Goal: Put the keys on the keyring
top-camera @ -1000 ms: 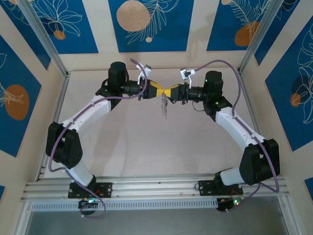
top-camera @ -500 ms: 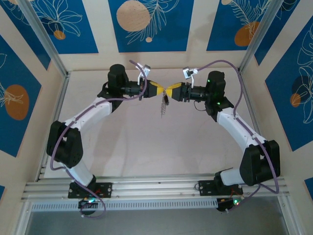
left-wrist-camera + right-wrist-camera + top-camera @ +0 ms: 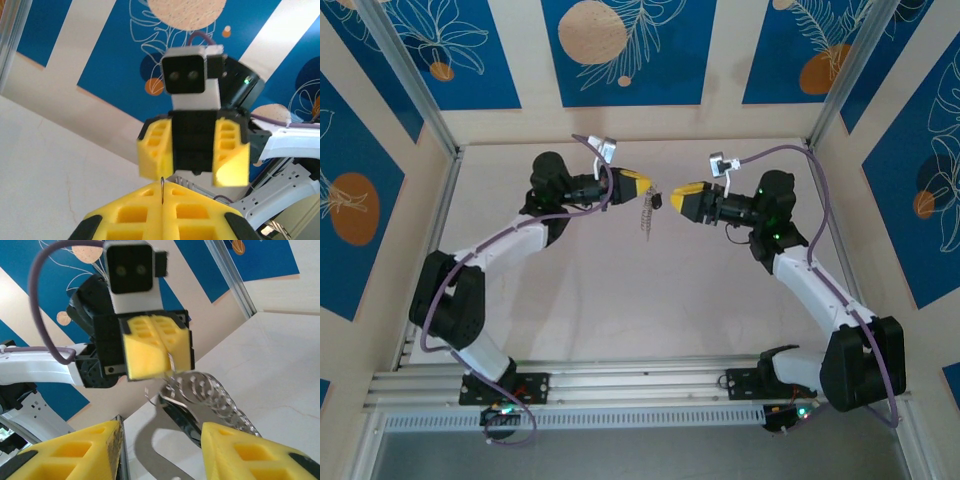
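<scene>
Roughly over the far half of the desk (image 3: 620, 300), the keyring (image 3: 646, 215) is hung in the air clear of the surface. The keys (image 3: 657, 203) are seen as a dark bit at its upper end. Its wire is pinched by the left tool (image 3: 648, 183), pressed together. The right tool (image 3: 675, 192) is held spread, just apart, facing it.

you're working in a robot lab test cell, not a home or a shop. your pale bench (image 3: 620, 290) is boxed in by wall panels (image 3: 620, 50) printed with blue leaf patterns and orange discs, framed by bare aluminium posts (image 3: 410, 80). the left arm (image 3: 510, 235) and right arm (image 3: 810, 272) are bolted to a slotted aluminium rail (image 3: 640, 384), with purple cable (image 3: 32, 290) and a wrist camera (image 3: 186, 75) on show.
</scene>
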Tool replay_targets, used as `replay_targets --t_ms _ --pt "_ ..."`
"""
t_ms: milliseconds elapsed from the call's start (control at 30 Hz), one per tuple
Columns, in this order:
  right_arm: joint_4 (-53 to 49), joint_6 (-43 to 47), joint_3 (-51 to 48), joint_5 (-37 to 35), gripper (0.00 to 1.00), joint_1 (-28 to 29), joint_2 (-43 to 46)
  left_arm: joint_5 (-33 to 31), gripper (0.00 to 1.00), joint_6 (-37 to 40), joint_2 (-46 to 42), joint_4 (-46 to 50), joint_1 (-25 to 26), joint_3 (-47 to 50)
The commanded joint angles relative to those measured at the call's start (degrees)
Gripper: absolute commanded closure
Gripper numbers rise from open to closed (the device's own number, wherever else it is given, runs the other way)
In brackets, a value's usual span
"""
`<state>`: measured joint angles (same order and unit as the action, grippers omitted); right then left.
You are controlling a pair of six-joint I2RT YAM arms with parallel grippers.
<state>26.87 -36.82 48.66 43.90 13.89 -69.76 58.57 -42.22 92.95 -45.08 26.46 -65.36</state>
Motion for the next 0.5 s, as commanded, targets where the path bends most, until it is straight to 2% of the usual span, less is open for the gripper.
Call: replay_targets --t_ms 0,167,467 --pt "3.6 -0.9 -0.5 -0.8 0.5 0.4 0.1 -0.1 1.0 -2.7 -2.6 -6.4 1.1 0.5" --pt "7.2 -2.5 -0.9 0.5 0.45 0.9 -0.6 -0.1 1.0 -2.7 -3.1 -6.1 1.9 0.1" --pt "9.0 -2.5 0.0 2.5 0.44 3.2 -2.7 -0.3 1.0 -2.6 -3.6 -5.8 2.8 -0.6"
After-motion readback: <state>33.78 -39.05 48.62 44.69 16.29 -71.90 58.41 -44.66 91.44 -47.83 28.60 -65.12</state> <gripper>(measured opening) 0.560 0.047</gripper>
